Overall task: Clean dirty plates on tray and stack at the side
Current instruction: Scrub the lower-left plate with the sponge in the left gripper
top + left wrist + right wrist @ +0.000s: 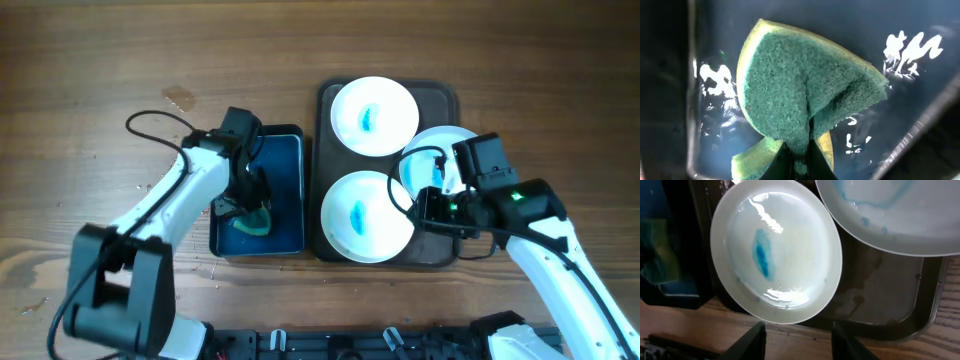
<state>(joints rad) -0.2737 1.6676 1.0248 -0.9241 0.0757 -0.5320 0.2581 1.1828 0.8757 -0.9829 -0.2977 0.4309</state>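
Observation:
The dark brown tray [438, 98] holds three white plates. The far plate [374, 115] and the near plate [365, 215] each bear a blue smear. The right plate [445, 138] is partly hidden under my right arm. My right gripper [420, 212] is open and empty beside the near plate's right rim. In the right wrist view its fingers [799, 342] hover over wood just past the near plate [776, 250] and the tray rim [880, 300]. My left gripper [799, 165] is shut on a green and yellow sponge [805, 90], down in the blue basin [285, 190].
The water-filled blue basin sits directly left of the tray. Bare wooden table surrounds both. The right plate [890, 215] shows pale blue streaks in the right wrist view. A small stain [180, 98] marks the wood at the far left.

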